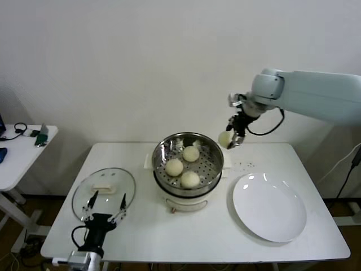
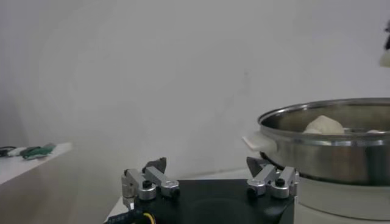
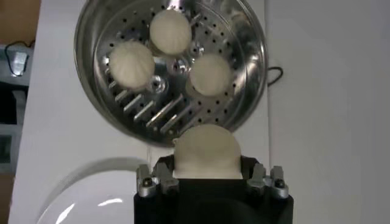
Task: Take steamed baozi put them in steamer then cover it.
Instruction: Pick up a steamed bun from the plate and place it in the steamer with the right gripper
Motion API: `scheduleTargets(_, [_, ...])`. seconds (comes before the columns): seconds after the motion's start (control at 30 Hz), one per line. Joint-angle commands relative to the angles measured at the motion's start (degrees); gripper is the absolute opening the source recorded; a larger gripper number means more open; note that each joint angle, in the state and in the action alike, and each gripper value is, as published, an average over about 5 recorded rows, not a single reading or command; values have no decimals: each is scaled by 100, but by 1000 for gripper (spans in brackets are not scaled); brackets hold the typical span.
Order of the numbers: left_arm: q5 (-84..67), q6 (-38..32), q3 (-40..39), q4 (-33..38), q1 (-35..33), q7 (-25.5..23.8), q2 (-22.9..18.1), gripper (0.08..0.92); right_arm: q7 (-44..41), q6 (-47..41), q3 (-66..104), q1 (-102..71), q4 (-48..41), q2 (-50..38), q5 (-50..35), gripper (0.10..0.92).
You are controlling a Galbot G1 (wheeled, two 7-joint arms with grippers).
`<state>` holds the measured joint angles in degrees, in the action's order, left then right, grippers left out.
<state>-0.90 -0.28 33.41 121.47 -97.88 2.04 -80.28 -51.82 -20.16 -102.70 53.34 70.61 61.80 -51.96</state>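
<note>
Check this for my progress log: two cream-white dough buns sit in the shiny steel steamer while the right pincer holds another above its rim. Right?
Not quite: three round cream-white dough buns sit in the shiny stainless-steel steamer, as the right wrist view shows. The right pincer does hold a fourth bun above its rim.

Cover [image 1: 104, 193] left of steamer [image 1: 188, 164] — plate [image 1: 269, 207] right, three baozi [image 1: 190, 179] inside
</note>
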Motion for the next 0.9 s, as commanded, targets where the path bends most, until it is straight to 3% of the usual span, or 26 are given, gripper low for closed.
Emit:
scheduleTargets(0.03, [-98, -14, -30, -42, 22, 3, 54, 823, 227, -185, -280, -331, -112, 1232, -565, 688])
scheduleTargets(0.7, [-265, -72, 70, -196, 7, 19, 76, 823, 278, -203, -252, -1229, -705, 1361, 294, 697])
scheduleTargets(0.9, [-294, -89, 91, -209, -23, 18, 83, 823, 298, -341, -120, -1246, -750, 1341, 323, 774])
